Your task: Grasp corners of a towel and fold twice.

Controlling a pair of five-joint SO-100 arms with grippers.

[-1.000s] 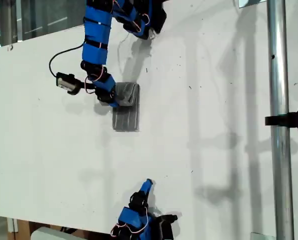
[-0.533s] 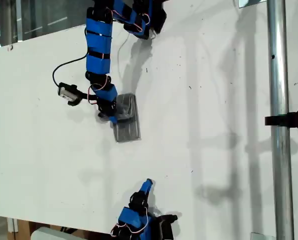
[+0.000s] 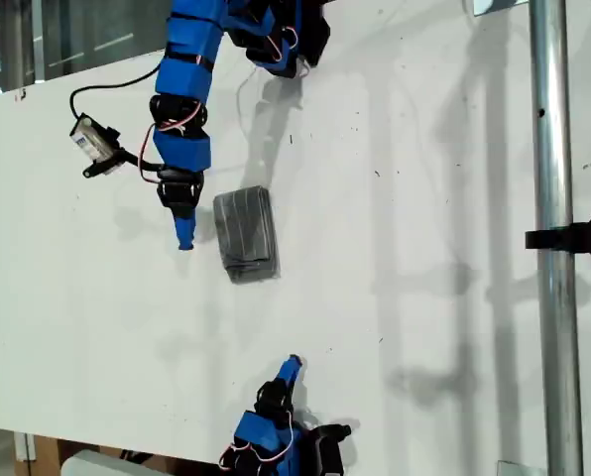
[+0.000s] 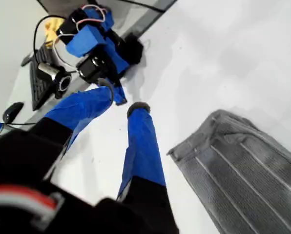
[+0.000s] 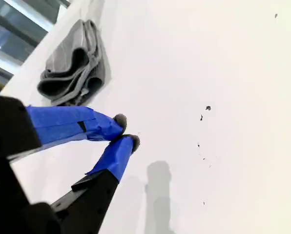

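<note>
White table (image 3: 424,297) under even light; metal pole (image 3: 555,248) with black clamp (image 3: 573,238); windows (image 3: 77,35) behind.

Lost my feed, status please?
My first gripper empty, beside the folded grey striped towel. My second gripper shut, empty, well clear. Nothing in the way.

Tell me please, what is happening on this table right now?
Two blue robot arms work at a white table. The grey striped towel lies folded into a small, thick rectangle. My first gripper hangs just beside it, at the exterior view's left, holding nothing, its jaws a little apart. My second gripper rests shut near the bottom edge of the exterior view, well apart from the towel. Neither gripper touches the cloth, so the folding looks done.
</note>
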